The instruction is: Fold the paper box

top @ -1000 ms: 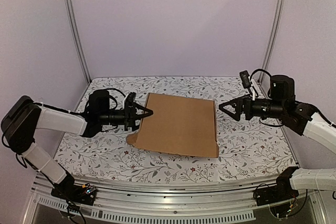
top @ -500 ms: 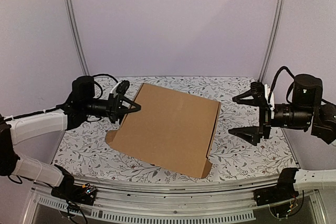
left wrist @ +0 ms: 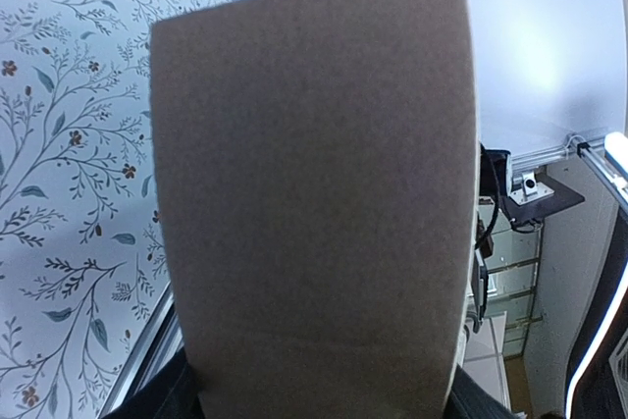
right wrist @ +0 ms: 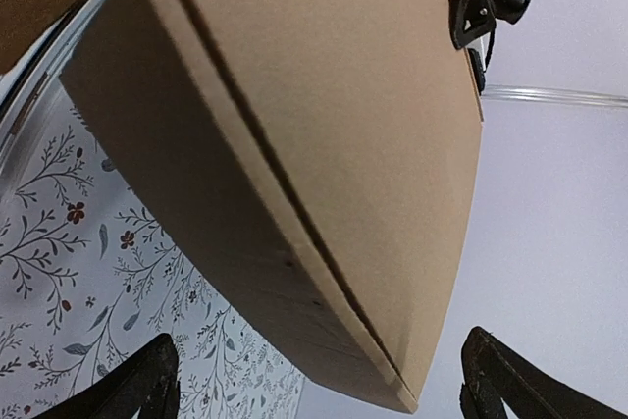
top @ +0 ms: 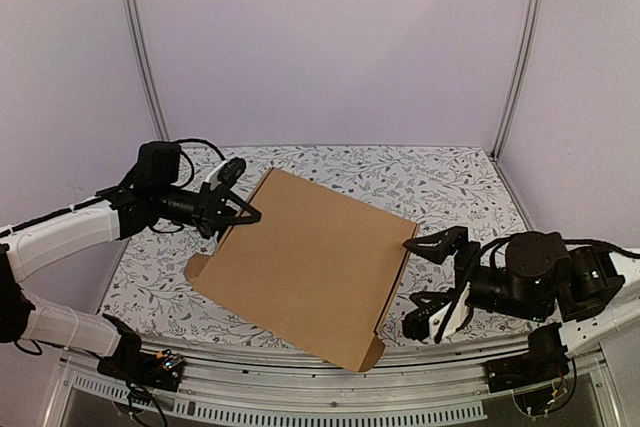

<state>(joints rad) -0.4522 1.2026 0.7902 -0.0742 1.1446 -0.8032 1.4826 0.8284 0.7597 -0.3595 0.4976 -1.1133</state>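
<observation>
Floral cloth covers the table (top: 450, 177). Above it the brown box (top: 305, 262) hangs tilted, with its near corner low by the front rail (top: 300, 372). The left gripper (top: 240, 209) pinches only the box's far-left edge, so the sheet could swing or slip from that single hold. The right gripper (top: 437, 282), jaws spread wide, sits just off the box's right edge and touches nothing. If it closed askew it might crush that corner. A cable (top: 200, 147) loops left of the box.
</observation>
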